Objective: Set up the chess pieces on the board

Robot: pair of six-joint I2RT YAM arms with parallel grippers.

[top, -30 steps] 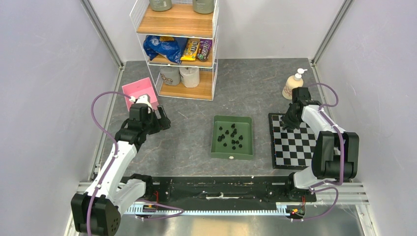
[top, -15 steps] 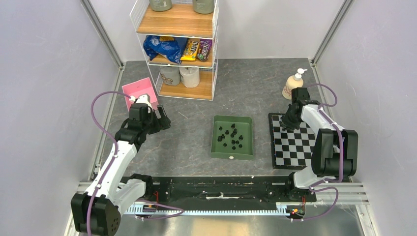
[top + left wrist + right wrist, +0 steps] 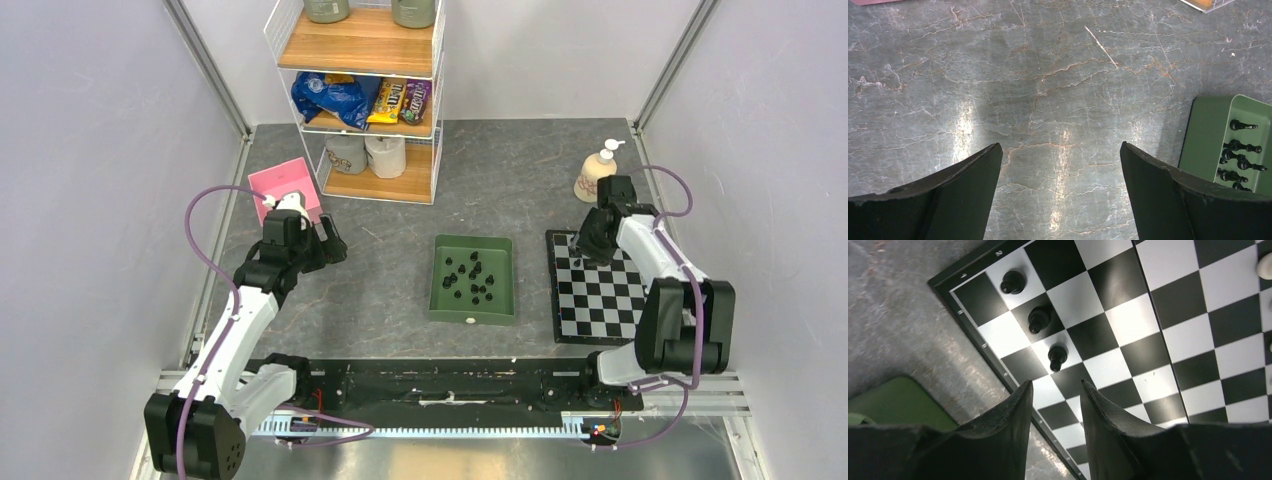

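Grey surface (image 3: 390,260) — three black pieces (image 3: 1058,356) stand on the board (image 3: 1128,365), right gripper (image 3: 1055,387) near them, narrowly apart and empty. Meanwhile the left gripper (image 3: 1060,150) gapes wide. Next, likely — another piece from the tray (image 3: 472,240).

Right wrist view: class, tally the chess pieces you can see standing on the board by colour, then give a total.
Black pieces: 3, in a row near the board's edge
White pieces: 1, cut off by the frame edge
Total: 4 that can be made out
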